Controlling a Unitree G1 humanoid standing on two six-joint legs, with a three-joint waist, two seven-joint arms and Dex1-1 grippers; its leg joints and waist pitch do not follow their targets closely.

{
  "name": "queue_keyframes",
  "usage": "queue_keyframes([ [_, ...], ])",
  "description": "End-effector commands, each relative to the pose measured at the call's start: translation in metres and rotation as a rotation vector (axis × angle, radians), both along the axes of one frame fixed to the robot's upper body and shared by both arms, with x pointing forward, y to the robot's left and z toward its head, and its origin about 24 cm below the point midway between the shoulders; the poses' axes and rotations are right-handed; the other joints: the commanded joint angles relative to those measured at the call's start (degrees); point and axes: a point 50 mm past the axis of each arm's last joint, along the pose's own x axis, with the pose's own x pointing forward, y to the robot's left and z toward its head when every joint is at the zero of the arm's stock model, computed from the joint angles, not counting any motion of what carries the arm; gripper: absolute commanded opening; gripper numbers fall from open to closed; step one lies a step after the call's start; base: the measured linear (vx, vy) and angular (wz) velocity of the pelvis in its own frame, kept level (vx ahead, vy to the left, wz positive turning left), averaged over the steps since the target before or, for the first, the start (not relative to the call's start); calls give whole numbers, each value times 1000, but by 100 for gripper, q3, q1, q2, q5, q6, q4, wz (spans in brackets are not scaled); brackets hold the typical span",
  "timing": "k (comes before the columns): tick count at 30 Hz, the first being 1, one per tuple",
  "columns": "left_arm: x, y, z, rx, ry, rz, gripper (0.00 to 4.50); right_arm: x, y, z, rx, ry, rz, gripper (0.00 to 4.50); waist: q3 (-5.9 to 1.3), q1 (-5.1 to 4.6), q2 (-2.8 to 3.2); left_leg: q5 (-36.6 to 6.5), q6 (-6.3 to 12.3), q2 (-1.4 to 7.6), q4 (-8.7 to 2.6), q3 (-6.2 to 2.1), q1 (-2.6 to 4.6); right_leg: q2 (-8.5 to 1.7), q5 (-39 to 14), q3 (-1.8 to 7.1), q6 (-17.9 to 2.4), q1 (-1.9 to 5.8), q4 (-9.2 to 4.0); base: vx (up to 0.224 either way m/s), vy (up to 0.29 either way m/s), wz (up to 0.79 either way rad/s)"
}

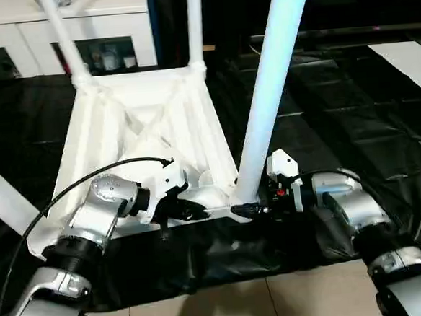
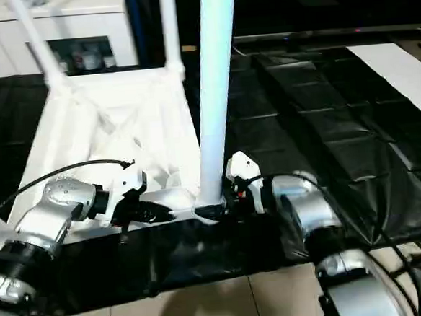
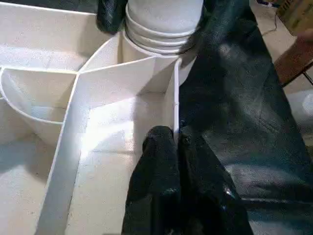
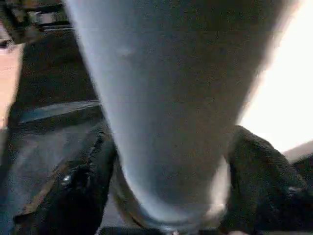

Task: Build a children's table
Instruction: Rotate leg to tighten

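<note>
Left eye view — tabletop lies underside up on black sheeting, sockets upward to take legs. Near-corner leg stands in its socket; my right gripper straddles its base, fingers either side — presumably to seat it. Left gripper pinches the tabletop's rim wall, steadying it. Both forearms reach inward, low.

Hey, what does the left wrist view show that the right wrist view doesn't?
Left wrist view: the left gripper shut on the thin side wall of the tabletop, with ribs and a round corner socket. Right wrist view: the right gripper, its fingers on either side of the leg near its base. Both: that leg and the black floor sheet.
</note>
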Motion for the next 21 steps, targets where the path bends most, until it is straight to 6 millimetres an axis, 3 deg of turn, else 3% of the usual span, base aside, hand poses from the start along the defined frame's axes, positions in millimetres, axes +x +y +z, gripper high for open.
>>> queue_keyframes([
  [1,-2,-7,-1,14,29,-88,0,-4,4,-6,-19,49,60,316,-353,-1,0,-1391,327,89,-355,57,70,-208,-1426,199,-1416,312,-338,0,0,0],
  [4,0,-6,0,16,27,-88,0,-3,6,-6,-11,55,64,286,-342,13,2,-1557,237,95,-365,47,80,-215,-1688,205,-1331,293,-356,0,0,0],
  [12,9,-12,0,-15,-16,43,0,-5,11,-15,22,44,-69,265,-327,8,-28,-1696,160,89,-382,36,82,-221,-2051,210,-1172,274,-400,0,0,0],
  [15,12,-19,-4,-25,-40,132,0,-7,12,-25,-1,24,-211,264,-301,-32,-41,-1909,79,72,-396,6,92,-229,-2565,201,-977,239,-462,0,0,0],
  [17,14,-33,-6,-61,-48,223,0,-9,21,-33,15,40,-384,264,-258,-82,-49,-2166,-7,46,-411,-16,121,-211,-3171,186,-707,201,-546,0,0,0],
  [18,14,-34,-6,-62,-49,227,0,-9,22,-33,18,42,-392,264,-258,-82,-49,-2166,-7,46,-411,-16,121,-211,-3171,186,-707,201,-546,0,0,0],
  [19,13,-45,-7,-78,-55,267,0,-9,33,-35,54,67,-491,264,-258,-151,-67,-2463,-99,20,-418,-89,112,-229,-3818,115,-391,203,-621,0,0,0],
  [20,12,-48,-8,-81,-56,277,0,-9,37,-35,63,74,-516,264,-258,-151,-67,-2463,-99,20,-418,-89,112,-229,-3818,115,-391,203,-621,0,0,0],
  [21,11,-52,-8,-83,-59,278,0,-9,41,-35,75,81,-547,264,-253,-209,-48,-2640,-102,5,-434,-129,113,-233,-4000,63,-269,195,-686,0,0,0],
])
